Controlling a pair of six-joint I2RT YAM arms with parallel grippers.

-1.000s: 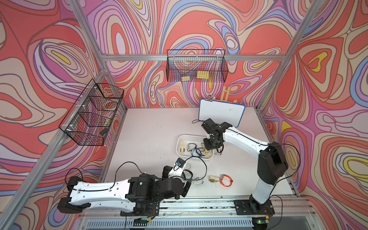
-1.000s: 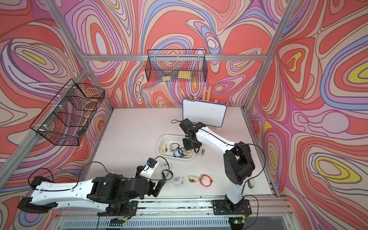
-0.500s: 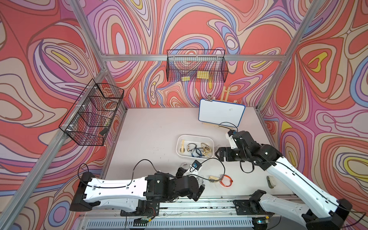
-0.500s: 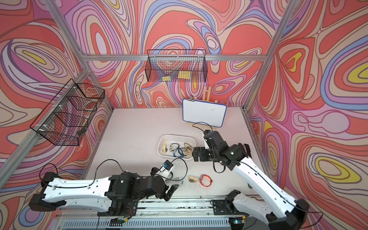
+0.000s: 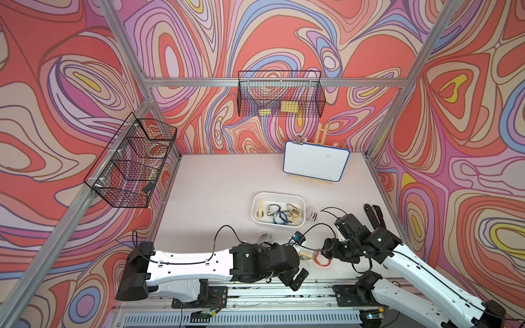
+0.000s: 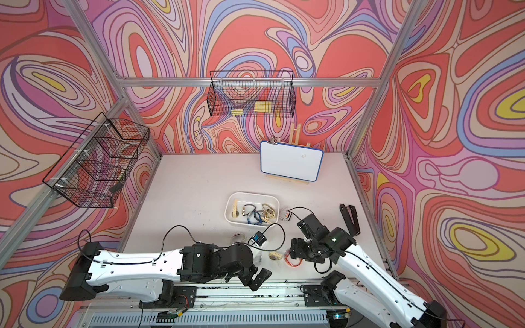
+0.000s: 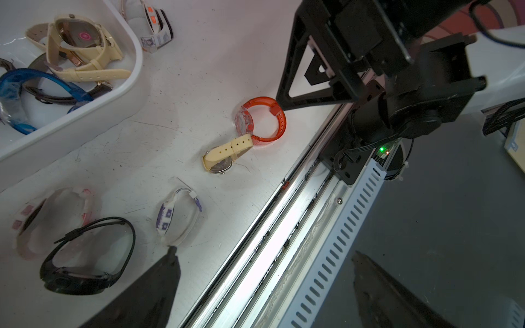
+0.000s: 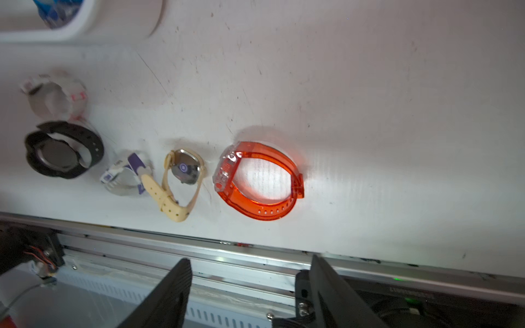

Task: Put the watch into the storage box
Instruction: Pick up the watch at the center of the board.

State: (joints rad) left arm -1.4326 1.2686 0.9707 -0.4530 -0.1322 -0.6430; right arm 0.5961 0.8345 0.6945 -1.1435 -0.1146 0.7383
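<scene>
**Orange watch lying just ahead of the right hand**

We are taking the orange watch (image 8: 258,181) as the next one to go. It is lying on its side on the table (image 5: 227,181), close to the front rail (image 8: 113,238). It is well apart from the storage box (image 5: 278,193), which is sitting farther back and already holding several watches.

The right hand (image 8: 250,295) is hanging near the watch, and in the right wrist view the strap loop is lying straight ahead of it. Its fingers (image 8: 170,292) are standing part open with nothing between them. The loop's long axis is running roughly along the line from one finger to the other. We are therefore judging that the hand needs to turn, or to take one side of the strap, instead of straddling the oval the long way.

A cream watch (image 8: 179,181) is lying just beside the orange one, on the side toward the left arm (image 5: 193,264). We cannot tell whether the two straps are touching.

The left hand (image 7: 270,295) is spread wide and empty over the rail, farther from the orange watch, so the right arm (image 5: 412,264) is the nearer one. That arm is coming in low from the right side, folded back at the elbow, with its hand tipped down toward the table.
</scene>
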